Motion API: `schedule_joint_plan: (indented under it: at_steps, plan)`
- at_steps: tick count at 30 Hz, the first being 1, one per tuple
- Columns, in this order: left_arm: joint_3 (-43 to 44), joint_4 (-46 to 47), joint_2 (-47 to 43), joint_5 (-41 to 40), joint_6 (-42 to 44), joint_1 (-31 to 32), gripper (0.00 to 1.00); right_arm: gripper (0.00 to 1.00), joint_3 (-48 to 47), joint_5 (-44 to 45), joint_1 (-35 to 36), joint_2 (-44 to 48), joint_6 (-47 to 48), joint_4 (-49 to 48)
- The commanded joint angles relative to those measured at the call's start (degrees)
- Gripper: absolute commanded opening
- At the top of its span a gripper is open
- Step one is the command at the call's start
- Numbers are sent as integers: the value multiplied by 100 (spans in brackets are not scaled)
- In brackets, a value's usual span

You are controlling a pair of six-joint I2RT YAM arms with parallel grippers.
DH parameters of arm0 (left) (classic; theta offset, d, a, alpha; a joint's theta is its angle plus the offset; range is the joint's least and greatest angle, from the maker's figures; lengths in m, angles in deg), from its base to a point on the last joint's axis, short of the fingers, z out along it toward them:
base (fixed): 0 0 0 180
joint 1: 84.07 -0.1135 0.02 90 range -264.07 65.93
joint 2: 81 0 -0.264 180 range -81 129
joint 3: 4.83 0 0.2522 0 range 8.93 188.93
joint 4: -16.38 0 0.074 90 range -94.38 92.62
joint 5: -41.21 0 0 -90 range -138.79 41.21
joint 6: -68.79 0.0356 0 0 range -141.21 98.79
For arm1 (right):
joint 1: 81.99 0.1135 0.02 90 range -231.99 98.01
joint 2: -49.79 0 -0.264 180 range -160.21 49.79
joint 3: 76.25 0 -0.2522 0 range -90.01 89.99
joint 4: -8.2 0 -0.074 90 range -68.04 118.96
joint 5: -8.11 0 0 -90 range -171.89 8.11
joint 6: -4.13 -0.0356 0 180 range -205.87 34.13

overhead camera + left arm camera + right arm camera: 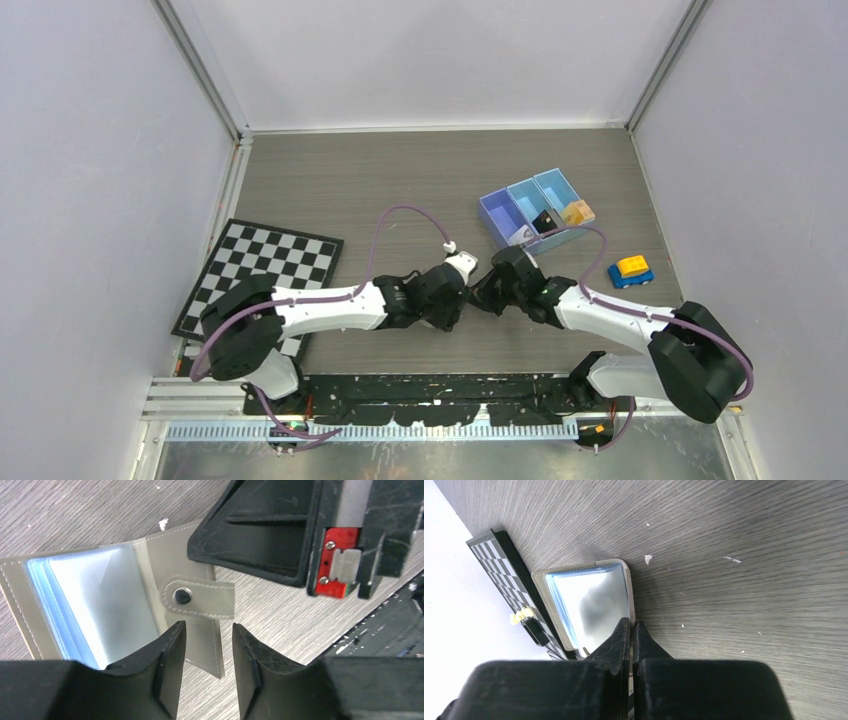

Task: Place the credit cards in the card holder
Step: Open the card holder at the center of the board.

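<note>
Light, floppy card holder (110, 595) is held open just above the tabletop (400, 180), right of the chessboard (262, 270); its clear sleeves look slick, the stiffer taupe cover edge the surer hold; right pincer (631, 625) is clamped on that edge; left pincer (209, 627), narrowly parted, holds nothing, poised by the snap tab (200, 597)

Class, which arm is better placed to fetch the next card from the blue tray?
Left, probably: the left gripper is open and empty above the card holder, while the right gripper is shut on its edge, though the tray lies nearer the right arm.
</note>
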Motion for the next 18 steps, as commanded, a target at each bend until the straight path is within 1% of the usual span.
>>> schedule_joint_plan:
  at_steps: [1,3,6,11,16,18]
  plan:
    - [-115,322,-615,614,38,-200,49,0,36,375,20,183,29,73]
    - [-103,263,-763,845,59,-358,55,0,45,414,21,183,65,100]
    - [-77,58,-928,1357,37,-715,60,1,45,474,23,169,132,180]
    - [-149,-134,-1184,1864,-34,-1408,62,0,63,531,17,162,208,208]
    - [-209,-335,-1364,1978,-2,-1877,63,1,61,579,17,136,266,248]
    - [-263,-373,-1362,2071,-16,-2060,61,0,63,569,22,132,271,239]
